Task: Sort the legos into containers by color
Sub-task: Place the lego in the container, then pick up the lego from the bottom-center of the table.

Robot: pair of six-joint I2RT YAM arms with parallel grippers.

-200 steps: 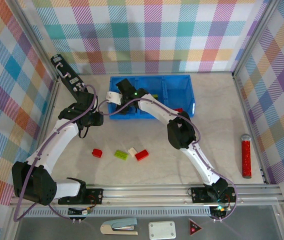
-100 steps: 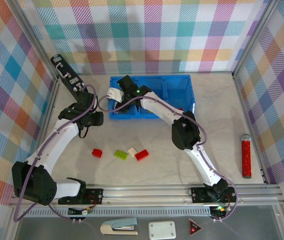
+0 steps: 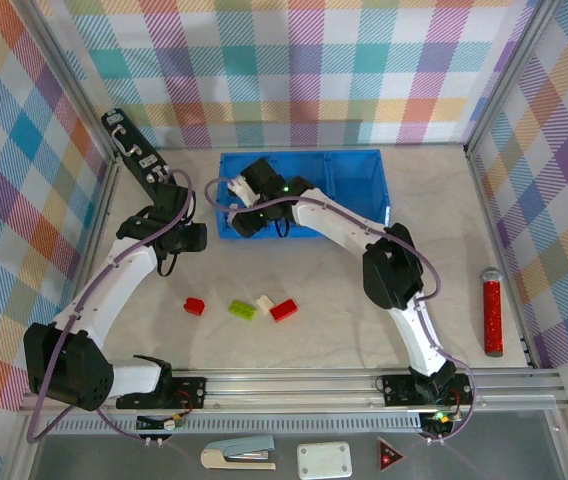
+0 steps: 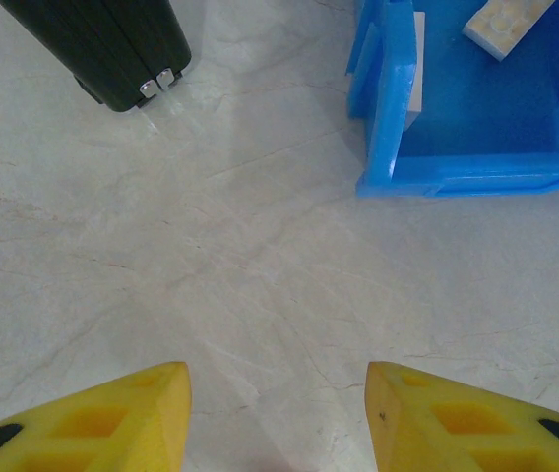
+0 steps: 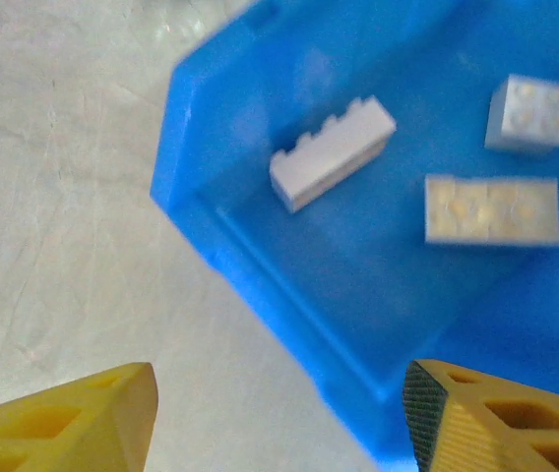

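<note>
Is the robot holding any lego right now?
No. The left end effector and the right end effector are both open and empty.

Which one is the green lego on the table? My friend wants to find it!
Start at the blue tray at the back of the table, then come nearer to the row of four loose legos. The green lego is second from the left, between a red one and a cream one, the only green there.

The top camera looks down from high above the near edge of the table (image 3: 444, 260), taking in all of it. Both wrist cameras hang close and face downward. Each catches the left end of the blue tray (image 4: 398, 108), apparently the same corner, though the right wrist view is blurred.
</note>
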